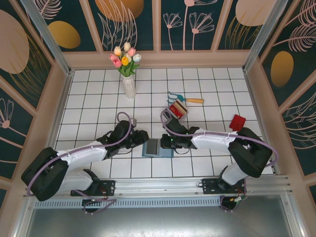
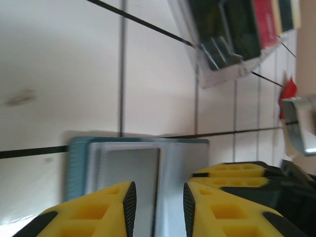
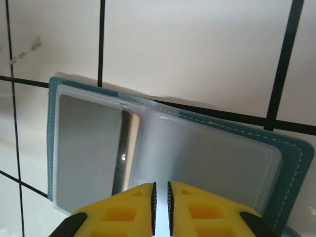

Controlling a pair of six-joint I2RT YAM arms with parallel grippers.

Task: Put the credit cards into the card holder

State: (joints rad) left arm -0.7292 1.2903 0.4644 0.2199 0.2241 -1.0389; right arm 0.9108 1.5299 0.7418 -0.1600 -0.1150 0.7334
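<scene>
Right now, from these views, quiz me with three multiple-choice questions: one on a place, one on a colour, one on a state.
1. Where does the card holder lie?
A. between the left pincer and the right pincer
B. far behind both
C. off to the far right
2. What colour is its outer cover?
A. red
B. teal
C. black
3. How is it?
A. folded shut
B. standing on edge
C. lying open
Answers: 1 A, the overhead view shows it between both pincers. 2 B, a teal border frames the clear pockets. 3 C, both pocket pages face up, a grey card in one.
</scene>
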